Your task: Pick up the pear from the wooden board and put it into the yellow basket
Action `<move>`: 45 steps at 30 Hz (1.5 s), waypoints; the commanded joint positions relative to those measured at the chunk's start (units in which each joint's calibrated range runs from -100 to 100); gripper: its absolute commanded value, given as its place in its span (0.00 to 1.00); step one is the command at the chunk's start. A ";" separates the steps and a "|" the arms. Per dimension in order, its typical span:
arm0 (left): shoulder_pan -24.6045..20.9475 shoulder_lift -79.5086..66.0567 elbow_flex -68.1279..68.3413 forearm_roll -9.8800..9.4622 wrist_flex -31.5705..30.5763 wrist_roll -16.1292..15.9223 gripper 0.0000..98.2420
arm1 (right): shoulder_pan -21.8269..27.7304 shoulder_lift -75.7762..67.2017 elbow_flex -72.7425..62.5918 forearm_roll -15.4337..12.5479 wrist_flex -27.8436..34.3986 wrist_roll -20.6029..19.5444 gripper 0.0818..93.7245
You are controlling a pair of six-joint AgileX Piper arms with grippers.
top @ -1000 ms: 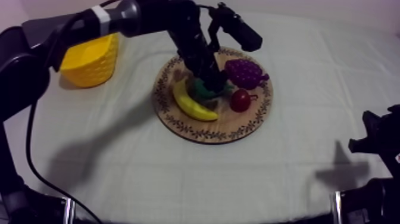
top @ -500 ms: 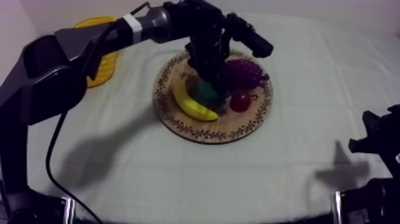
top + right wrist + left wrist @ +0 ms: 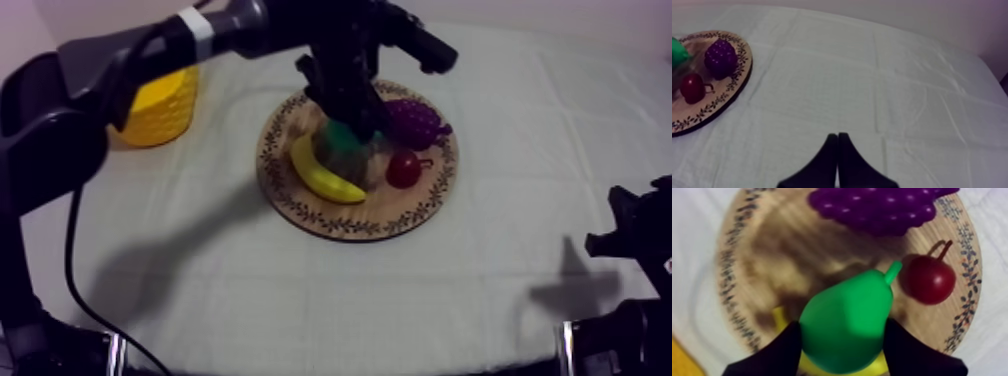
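My left gripper (image 3: pixel 346 128) is shut on the green pear (image 3: pixel 343 137), which hangs just above the middle of the round wooden board (image 3: pixel 350 226). In the left wrist view the pear (image 3: pixel 847 320) sits between my left gripper's (image 3: pixel 842 327) black fingers (image 3: pixel 779 350), stem pointing toward the small red fruit (image 3: pixel 929 279). The yellow basket (image 3: pixel 160 105) stands on the cloth to the board's left. My right gripper (image 3: pixel 837 160) is shut on nothing, low over bare cloth at the table's right side (image 3: pixel 640 235).
On the board lie a banana (image 3: pixel 325 175), a bunch of purple grapes (image 3: pixel 413 122) and the small red fruit (image 3: pixel 404 168). The right wrist view has the board (image 3: pixel 717 100) and grapes (image 3: pixel 720 57) far off across open cloth.
My left gripper has closed on the pear and lifted it slightly off the board. The left arm has moved only slightly. The right arm has not moved.
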 commanded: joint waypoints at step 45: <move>-31.18 -14.56 25.29 -0.79 -20.43 -8.97 0.57 | -0.15 -0.02 0.04 0.00 -0.02 -0.02 0.00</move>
